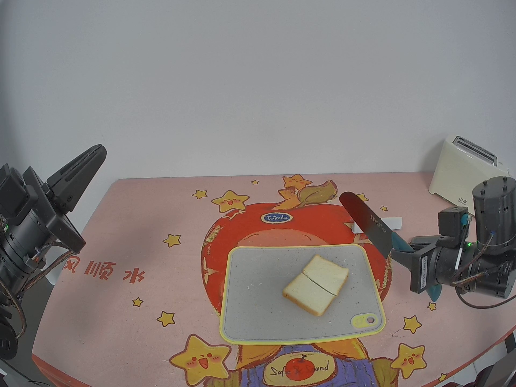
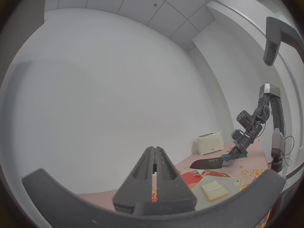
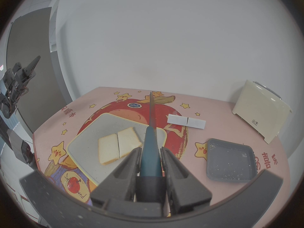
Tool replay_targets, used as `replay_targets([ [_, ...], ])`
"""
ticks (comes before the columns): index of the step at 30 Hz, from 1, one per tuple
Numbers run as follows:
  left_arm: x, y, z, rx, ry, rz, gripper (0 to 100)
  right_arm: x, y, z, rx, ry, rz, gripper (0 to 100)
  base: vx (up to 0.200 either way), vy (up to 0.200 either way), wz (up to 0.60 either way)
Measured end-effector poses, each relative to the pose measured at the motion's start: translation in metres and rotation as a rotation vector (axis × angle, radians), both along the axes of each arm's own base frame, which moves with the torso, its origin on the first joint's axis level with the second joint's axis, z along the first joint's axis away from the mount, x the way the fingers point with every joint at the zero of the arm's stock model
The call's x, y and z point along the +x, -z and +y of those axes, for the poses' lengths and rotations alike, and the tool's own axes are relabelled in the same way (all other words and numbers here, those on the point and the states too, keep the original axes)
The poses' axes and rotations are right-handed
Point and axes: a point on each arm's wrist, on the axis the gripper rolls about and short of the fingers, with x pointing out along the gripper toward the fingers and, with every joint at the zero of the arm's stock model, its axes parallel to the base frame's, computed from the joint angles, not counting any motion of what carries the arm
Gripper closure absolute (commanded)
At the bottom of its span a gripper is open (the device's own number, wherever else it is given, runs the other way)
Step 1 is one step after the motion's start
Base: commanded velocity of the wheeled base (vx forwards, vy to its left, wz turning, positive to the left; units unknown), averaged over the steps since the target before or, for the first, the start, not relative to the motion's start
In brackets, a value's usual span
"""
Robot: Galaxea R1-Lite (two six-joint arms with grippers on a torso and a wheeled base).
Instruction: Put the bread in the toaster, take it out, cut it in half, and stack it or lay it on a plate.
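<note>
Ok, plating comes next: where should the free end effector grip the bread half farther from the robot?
Probably from above, across its two short ends. The far half lies flat on the cutting board, cut side tight against the near half, so no finger fits there. The left end effector is shut; open first.

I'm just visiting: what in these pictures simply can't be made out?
Pale cut bread slice: underside, every view, hidden against the grey cutting board; cut depth unclear.
Cream toaster: slot insides, right wrist view, hidden by its own wall.
Dark knife with teal handle: handle's rear, right wrist view, covered by the right hand.
</note>
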Motion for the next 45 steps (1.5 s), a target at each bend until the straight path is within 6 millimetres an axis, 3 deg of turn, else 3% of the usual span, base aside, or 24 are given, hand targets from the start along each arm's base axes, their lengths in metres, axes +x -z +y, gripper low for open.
replay_targets([
  [14,0.000,0.001,-0.001,0.004,0.008,0.005,100,0.007,0.000,-0.002,0.083,0.109,0.025,100,0.000,0.000,0.00],
  [32,0.004,0.013,-0.003,0.021,0.018,0.057,100,-0.007,-0.003,-0.025,0.036,0.213,-0.026,100,0.000,0.000,0.00],
  [45,0.004,0.014,-0.003,0.022,0.020,0.060,100,-0.006,-0.005,-0.027,0.097,0.242,-0.016,100,0.000,0.000,0.00],
])
